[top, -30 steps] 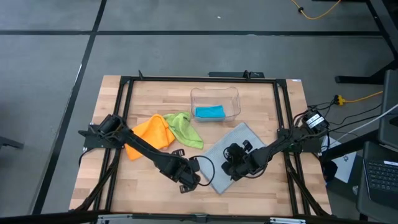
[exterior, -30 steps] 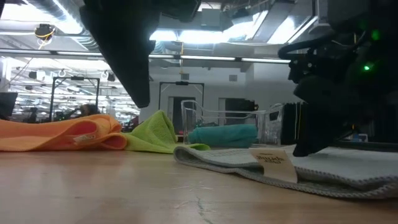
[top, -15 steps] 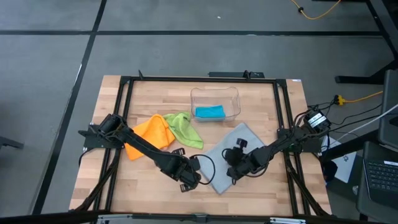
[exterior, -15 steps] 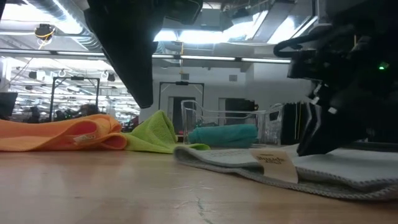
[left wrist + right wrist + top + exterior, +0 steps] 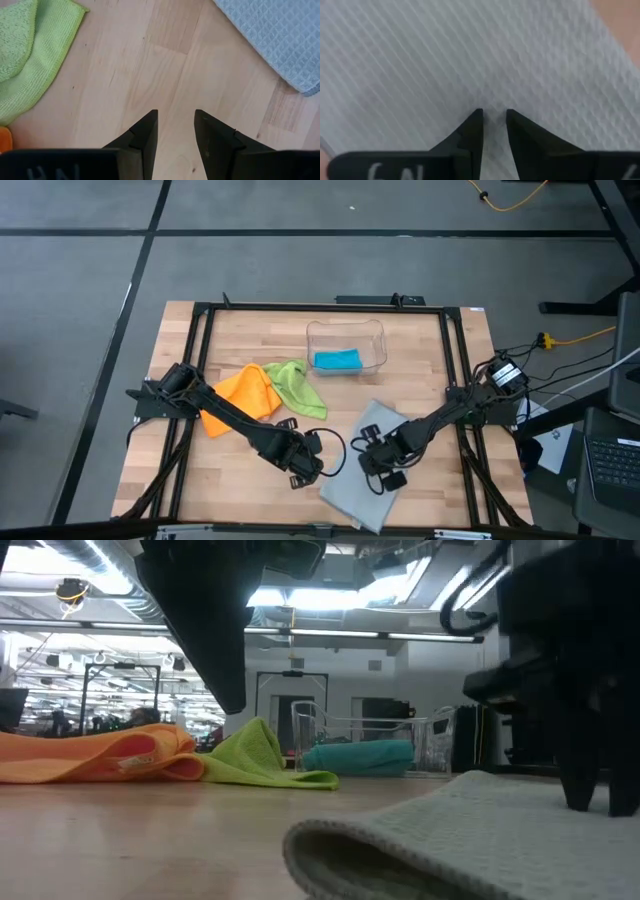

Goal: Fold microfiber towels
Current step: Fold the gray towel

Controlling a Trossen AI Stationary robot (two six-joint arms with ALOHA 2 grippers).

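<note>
Four cloths show: the grey towel point(image 5: 362, 470) lies flat at the tabletop's point(image 5: 240, 330) near edge, orange point(image 5: 243, 393) and green point(image 5: 296, 385) are bunched at mid-left, and teal point(image 5: 336, 360) sits in the clear bin point(image 5: 346, 332). Soft, light and limp, the grey towel should be pinched at a corner or hem. The right hand point(image 5: 494, 122) presses on its weave with fingers slightly apart, holding nothing that I can see; the left hand point(image 5: 175, 129) hangs parted over bare wood beside it.

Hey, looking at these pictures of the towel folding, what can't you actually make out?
- Whether the right gripper pinches the grey-blue towel: its fingers meet the weave in the right wrist view, its body covers the spot from above.
- That towel's near edge: cut off by the low view's bottom edge.
- How the teal towel is folded: too small from above, behind the clear bin wall in the low view.
</note>
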